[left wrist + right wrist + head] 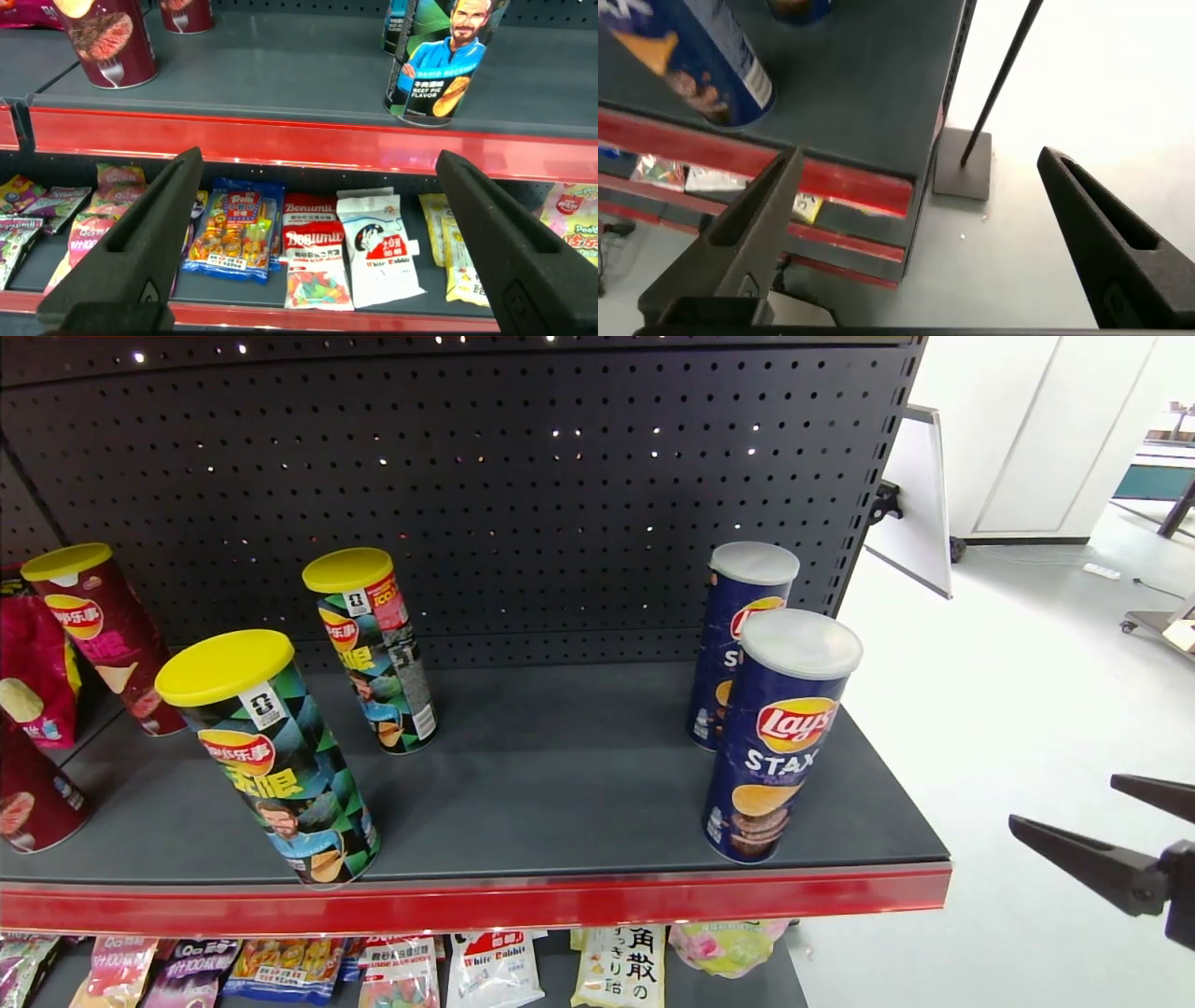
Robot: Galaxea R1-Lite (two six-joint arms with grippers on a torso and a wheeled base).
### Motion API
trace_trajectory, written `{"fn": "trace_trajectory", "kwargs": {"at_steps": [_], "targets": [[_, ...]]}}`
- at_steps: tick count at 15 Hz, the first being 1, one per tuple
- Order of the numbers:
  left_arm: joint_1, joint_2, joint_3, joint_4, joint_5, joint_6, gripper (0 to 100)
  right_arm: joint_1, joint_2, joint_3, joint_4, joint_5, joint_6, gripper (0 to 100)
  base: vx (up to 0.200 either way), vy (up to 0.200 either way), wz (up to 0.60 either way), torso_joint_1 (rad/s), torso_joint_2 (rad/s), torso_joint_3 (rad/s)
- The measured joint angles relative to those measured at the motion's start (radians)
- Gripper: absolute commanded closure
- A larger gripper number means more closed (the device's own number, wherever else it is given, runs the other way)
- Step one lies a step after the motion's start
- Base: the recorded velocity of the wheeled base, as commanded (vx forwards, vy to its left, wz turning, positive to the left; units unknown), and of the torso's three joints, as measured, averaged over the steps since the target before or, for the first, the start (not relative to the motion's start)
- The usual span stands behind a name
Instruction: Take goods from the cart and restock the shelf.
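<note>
1. Right end effector (1064, 801) gapes wide, empty, off the shelf's (560, 775) right end; left end effector (318, 159) likewise wide, empty.
2. Blue chip can (780, 737) stands upright at the shelf's front right corner.
3. Likely light, stiff, slick and tippy: grip mid-body, gently.

A shop: a red-edged pegboard shelf (560, 775) stocked with chip cans (780, 733) above snack packets (369, 247).
</note>
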Motion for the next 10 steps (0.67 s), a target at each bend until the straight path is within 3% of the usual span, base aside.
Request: {"fn": "trace_trajectory", "kwargs": {"at_steps": [10], "targets": [[0.000, 0.000, 0.000, 0.000, 0.000, 0.000, 0, 0.062, 0.344, -0.145, -0.022, -0.015, 0.006, 0, 0.000, 0.000, 0.00, 0.000, 0.00, 0.000]]}}
